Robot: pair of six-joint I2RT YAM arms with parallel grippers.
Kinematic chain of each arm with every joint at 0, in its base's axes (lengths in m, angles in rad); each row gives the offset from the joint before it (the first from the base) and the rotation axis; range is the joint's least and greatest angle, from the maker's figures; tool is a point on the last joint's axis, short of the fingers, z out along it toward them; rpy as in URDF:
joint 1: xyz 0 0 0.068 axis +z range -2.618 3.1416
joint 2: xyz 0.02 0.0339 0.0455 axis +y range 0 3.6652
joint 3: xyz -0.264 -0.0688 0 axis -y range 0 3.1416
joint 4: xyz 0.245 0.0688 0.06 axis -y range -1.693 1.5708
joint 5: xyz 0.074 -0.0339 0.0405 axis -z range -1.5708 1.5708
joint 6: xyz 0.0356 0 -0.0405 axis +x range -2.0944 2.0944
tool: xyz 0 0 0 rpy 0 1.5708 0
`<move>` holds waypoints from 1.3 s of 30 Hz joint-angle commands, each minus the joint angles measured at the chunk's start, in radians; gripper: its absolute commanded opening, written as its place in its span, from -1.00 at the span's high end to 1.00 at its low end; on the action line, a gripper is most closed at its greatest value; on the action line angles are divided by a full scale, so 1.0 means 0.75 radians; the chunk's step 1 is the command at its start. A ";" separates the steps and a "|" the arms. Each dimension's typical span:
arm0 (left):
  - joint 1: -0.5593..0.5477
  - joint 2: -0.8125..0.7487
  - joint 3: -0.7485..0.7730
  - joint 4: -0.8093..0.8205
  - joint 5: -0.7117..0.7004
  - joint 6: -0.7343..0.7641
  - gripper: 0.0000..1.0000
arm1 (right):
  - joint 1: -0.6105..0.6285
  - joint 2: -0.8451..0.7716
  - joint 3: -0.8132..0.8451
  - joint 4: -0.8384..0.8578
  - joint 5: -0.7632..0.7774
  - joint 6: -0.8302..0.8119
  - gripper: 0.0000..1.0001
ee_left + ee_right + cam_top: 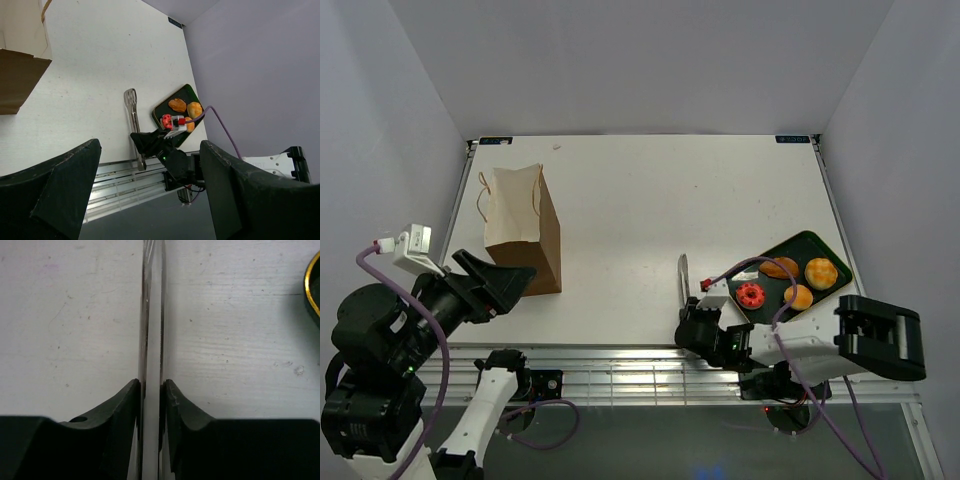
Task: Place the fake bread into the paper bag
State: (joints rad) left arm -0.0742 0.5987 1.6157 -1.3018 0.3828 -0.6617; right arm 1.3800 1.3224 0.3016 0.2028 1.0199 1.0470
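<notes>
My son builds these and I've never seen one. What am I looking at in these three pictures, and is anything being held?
Two robot arms sit at the near edge of a white table. One picture looks down from above; the other two come from small cameras on each wrist.

On the table stand a brown paper bag, metal tongs, and a dark green tray with toy pastries: a red donut, a twisted roll and two buns.

The right gripper has its fingers closed on the tongs' handle, seen up close. The left gripper hangs open near the bag, holding nothing.
</notes>
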 commanded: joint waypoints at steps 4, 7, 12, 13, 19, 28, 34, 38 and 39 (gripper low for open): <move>-0.003 0.155 0.093 0.005 0.019 -0.007 -0.81 | -0.267 -0.445 0.029 -0.305 -0.611 -0.281 0.62; -0.003 0.240 0.167 -0.027 0.027 -0.026 -0.81 | -0.441 -0.626 0.095 -0.415 -0.801 -0.377 0.57; -0.003 0.382 0.361 -0.086 0.070 -0.085 -0.81 | -0.633 -0.677 0.315 -0.581 -1.065 -0.527 0.38; -0.003 0.410 0.396 -0.097 0.077 -0.097 -0.81 | -0.651 -0.659 0.368 -0.666 -1.094 -0.539 0.35; -0.003 0.582 0.582 -0.134 0.183 -0.214 -0.81 | -0.807 -0.524 0.745 -0.861 -1.441 -0.555 0.29; -0.003 0.548 0.562 -0.132 0.077 -0.210 -0.81 | -1.144 -0.432 0.905 -0.953 -2.045 -0.478 0.27; -0.003 0.452 0.427 -0.130 -0.154 -0.128 -0.82 | -1.361 -0.450 0.927 -1.051 -2.370 -0.427 0.27; -0.003 0.486 0.417 -0.111 -0.232 -0.104 -0.82 | -1.543 -0.456 1.013 -1.300 -2.452 -0.488 0.29; -0.003 0.500 0.443 -0.109 -0.261 -0.096 -0.81 | -1.572 -0.446 1.046 -1.380 -2.432 -0.563 0.31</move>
State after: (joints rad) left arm -0.0742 0.9218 1.9388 -1.3483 0.2817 -0.7708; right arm 0.2668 1.0027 0.9874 -0.6743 -0.7010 0.6945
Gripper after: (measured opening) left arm 0.906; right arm 0.355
